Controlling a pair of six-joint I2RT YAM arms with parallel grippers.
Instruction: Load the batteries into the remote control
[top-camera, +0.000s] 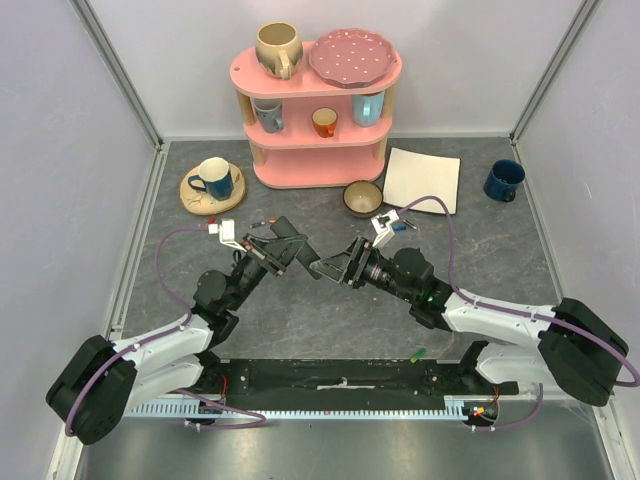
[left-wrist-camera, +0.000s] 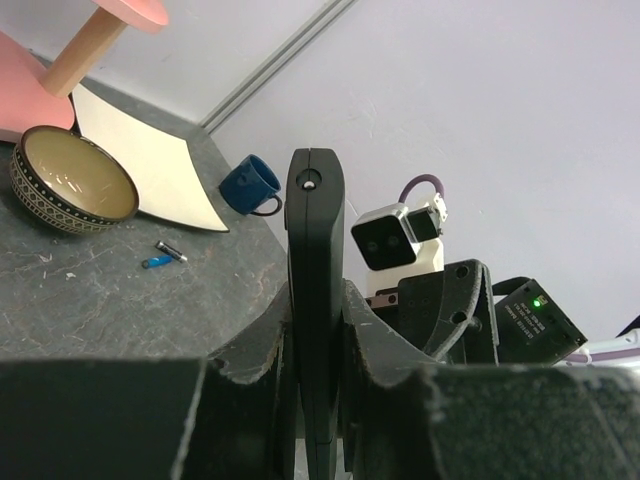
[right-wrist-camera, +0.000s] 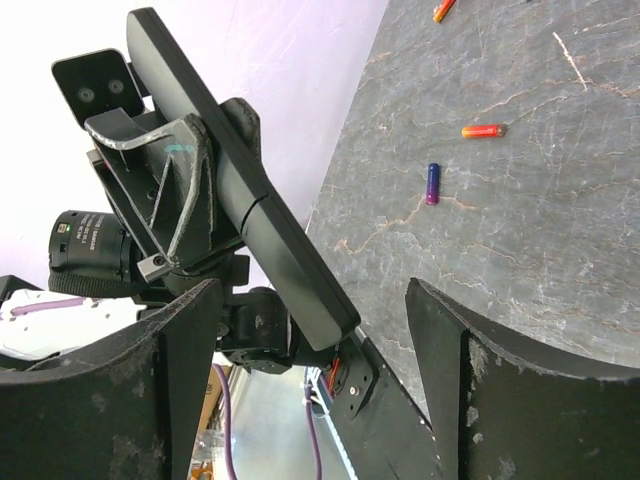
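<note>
Clearly the remote control (left-wrist-camera: 315, 300) is up off the table (right-wrist-camera: 520, 250), standing on edge and clamped between the jaws of the left gripper (left-wrist-camera: 315, 400). Facing it, the right gripper (right-wrist-camera: 315, 300) has its jaws spread wide, and one end of the remote sits in the gap without touching either finger. Down on the table lie an orange battery (right-wrist-camera: 483, 131) and a blue battery (right-wrist-camera: 432, 184), near each other. Further off are a bowl (left-wrist-camera: 70, 190) and a blue mug (left-wrist-camera: 250, 187).

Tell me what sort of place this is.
Probably a lab test cell dressed as a kitchen: plain walls, a pink shelf holding mugs, and the left arm and right arm bolted to a grey table.
</note>
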